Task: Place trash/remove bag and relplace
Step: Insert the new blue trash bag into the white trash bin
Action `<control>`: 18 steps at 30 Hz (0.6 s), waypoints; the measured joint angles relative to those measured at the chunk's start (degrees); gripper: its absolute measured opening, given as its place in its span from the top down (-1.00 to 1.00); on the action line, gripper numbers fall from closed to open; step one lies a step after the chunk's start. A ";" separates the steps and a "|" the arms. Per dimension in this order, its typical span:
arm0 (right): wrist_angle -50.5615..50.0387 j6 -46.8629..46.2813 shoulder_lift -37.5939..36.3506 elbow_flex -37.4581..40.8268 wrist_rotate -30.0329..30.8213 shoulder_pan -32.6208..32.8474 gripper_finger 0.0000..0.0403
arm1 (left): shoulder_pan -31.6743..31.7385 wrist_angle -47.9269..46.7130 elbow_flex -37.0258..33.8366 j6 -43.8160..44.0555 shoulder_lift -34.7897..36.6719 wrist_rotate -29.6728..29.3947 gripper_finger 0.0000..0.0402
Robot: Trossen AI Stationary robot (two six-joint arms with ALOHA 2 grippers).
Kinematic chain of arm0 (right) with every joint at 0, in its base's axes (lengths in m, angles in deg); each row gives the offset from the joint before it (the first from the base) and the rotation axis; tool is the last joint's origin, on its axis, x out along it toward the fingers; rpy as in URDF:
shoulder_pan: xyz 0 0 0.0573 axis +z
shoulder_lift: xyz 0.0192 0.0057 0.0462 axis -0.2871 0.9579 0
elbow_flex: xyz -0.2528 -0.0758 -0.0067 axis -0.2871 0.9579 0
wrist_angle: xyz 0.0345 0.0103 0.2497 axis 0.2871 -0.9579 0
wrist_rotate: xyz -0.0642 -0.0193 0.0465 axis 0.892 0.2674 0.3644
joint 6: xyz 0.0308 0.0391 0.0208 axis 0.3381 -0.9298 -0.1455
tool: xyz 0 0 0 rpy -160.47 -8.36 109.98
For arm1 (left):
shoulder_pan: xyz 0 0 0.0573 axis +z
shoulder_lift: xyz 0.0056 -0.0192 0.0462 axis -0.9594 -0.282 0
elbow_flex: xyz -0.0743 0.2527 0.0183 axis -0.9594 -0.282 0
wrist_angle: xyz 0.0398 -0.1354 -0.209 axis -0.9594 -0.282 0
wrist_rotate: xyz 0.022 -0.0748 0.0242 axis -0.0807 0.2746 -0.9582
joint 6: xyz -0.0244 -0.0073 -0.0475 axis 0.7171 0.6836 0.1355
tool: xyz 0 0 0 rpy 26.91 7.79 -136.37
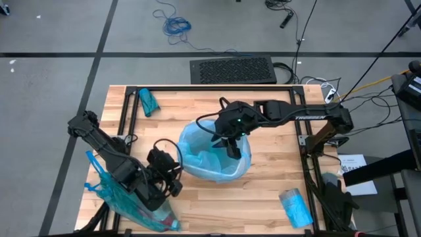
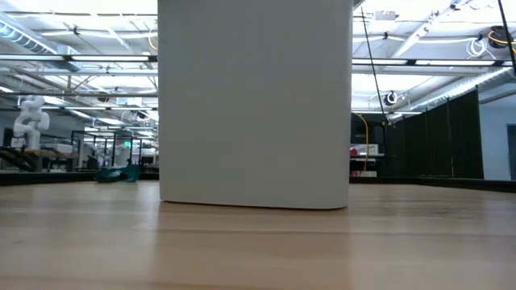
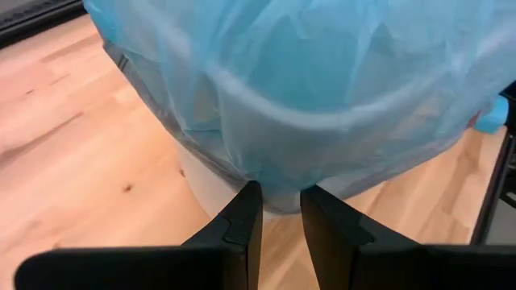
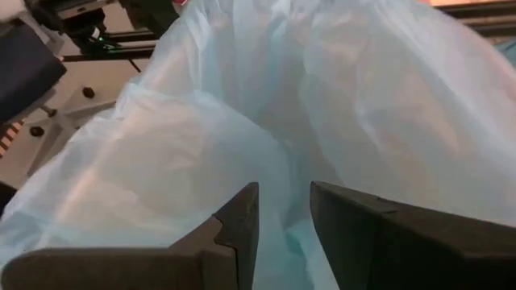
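**Liner fitting in progress, both arms at the bin**

Bin [image 1: 227,172], white, is sitting mid-table with a pale blue liner [image 1: 197,141] draped over its rim. Right gripper [image 1: 233,147] is reaching down into the bin mouth from 2 o'clock; in its wrist view the fingers [image 4: 234,221] are standing slightly apart with liner film bunching in the gap, though whether they are pinching it is not clear. Left gripper [image 1: 172,176] is sitting just beside the bin wall at 8 o'clock, fingers [image 3: 242,217] narrowly apart, tips right at the liner's hanging edge; grip unclear too.

A filled blue bag [image 1: 131,201] is lying at the table's 7 o'clock corner under the left arm. No loose trash is showing; presumably it is inside that bag.

Risks: thin film is likely tearing if the right arm is pulling while snagged; liner is slipping off the rim if only one side is held; light bin is tipping if the left gripper is pushing the wall.
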State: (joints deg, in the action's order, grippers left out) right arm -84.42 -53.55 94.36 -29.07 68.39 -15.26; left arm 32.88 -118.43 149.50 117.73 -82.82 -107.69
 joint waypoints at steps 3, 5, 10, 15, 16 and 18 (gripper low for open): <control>-0.61 -0.42 -0.79 0.01 0.00 0.49 0.48 | -0.33 0.04 0.00 0.03 0.02 0.74 0.58; -0.66 -0.37 -1.66 -0.01 0.02 0.91 0.48 | -0.62 0.08 0.00 0.09 0.02 1.30 0.58; -0.67 0.37 -4.47 -0.03 0.55 1.92 0.48 | -1.15 0.30 0.00 0.15 0.02 1.71 0.58; -1.87 -0.05 -7.81 -0.07 4.85 1.99 0.48 | -1.88 -0.11 0.00 1.05 -0.22 2.06 0.58; -2.04 -0.09 -8.47 -0.07 6.52 1.95 0.48 | -2.09 -0.38 0.00 1.59 -0.26 2.23 0.58; -3.15 -0.18 -9.69 -0.09 9.81 1.92 0.48 | -2.21 0.18 0.00 1.68 -0.26 2.19 0.58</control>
State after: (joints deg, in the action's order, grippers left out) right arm -87.57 -53.73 84.67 -29.15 78.20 -13.33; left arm 30.67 -118.26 149.50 119.40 -83.09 -105.50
